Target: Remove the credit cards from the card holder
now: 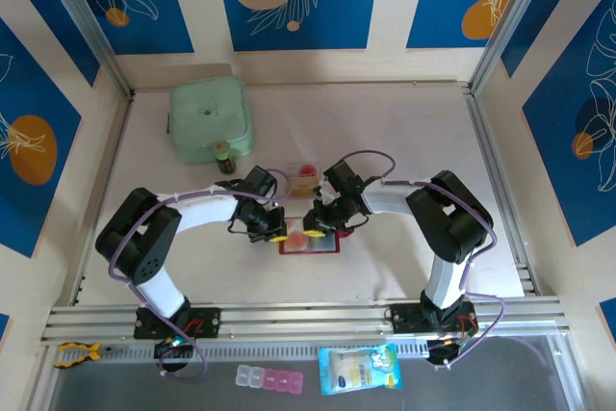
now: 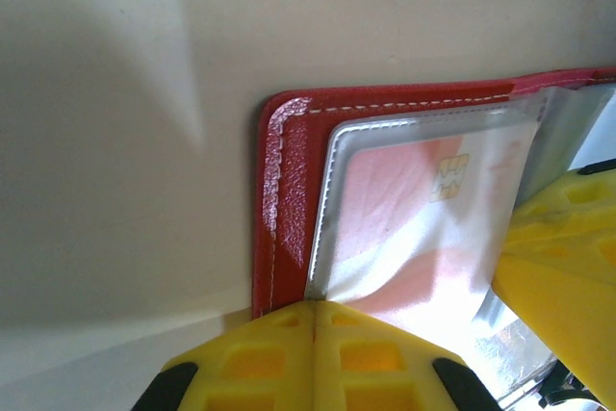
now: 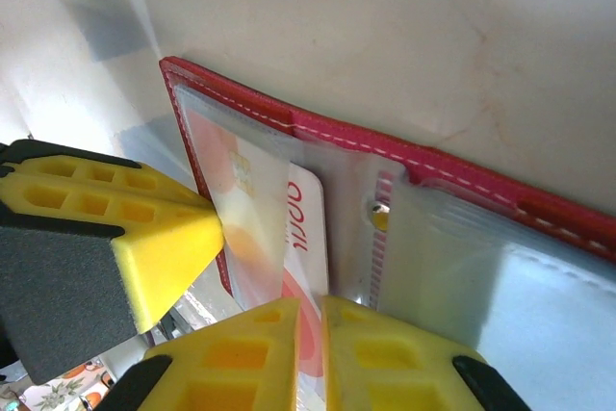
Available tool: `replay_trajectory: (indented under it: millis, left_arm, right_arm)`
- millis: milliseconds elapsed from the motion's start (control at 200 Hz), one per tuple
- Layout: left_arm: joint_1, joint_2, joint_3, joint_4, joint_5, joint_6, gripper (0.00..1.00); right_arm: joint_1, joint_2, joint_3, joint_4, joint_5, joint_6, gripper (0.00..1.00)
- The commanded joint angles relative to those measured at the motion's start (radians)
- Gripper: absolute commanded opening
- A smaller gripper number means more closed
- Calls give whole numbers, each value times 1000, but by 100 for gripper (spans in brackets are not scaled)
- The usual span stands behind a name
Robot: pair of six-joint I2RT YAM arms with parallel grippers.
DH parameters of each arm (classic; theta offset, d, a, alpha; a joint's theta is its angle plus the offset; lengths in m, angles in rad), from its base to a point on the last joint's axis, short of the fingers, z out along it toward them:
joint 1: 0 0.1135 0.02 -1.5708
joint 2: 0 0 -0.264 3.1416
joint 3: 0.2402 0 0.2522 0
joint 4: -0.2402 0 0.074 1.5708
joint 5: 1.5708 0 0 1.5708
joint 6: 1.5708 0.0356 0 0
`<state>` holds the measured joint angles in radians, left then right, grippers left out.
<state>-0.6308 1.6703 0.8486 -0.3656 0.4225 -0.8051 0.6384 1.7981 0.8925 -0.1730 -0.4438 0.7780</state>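
The red card holder point(image 1: 310, 242) lies open on the table between both arms. My left gripper point(image 1: 276, 231) is shut on the edge of its clear pocket point(image 2: 332, 267), close to the red border point(image 2: 287, 180). A pinkish credit card point(image 2: 404, 190) with a gold chip sits inside that pocket. My right gripper point(image 3: 322, 307) has its jaws a narrow gap apart, tips on a white credit card point(image 3: 310, 228) with red lettering that sticks partly out of the pocket. The left gripper's finger point(image 3: 144, 238) shows beside it. A clear plastic box lies on the table behind the holder.
A pale green square container point(image 1: 210, 120) stands at the back left with a small dark bottle point(image 1: 223, 157) in front of it. Below the near rail lie a pill box point(image 1: 269, 379), a blue packet point(image 1: 358, 369) and a yellow tool point(image 1: 75, 353).
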Motion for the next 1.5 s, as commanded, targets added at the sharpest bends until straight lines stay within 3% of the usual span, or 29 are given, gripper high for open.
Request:
replay_trajectory:
  millis: [0,330,690,1060,1496]
  left_arm:
    - [1,34,-40,-77,-54,0,0]
    - [0,34,-36,-82,-57,0,0]
    - [1,37,-30,-82,-54,0,0]
    - [11,46,-36,-103,-69,19,0]
    - [24,27,-62,-94,-60,12,0]
  right_arm:
    - [21,-15,-3,-47,20,-10,17]
    - [18,-38,-5,-77,66,-17,17]
    - [19,11,-15,49,-72,18,15]
    - [-5,-54,-52,20,-5,17,2]
    - [-48,-110,-72,-45,-3,-34,0]
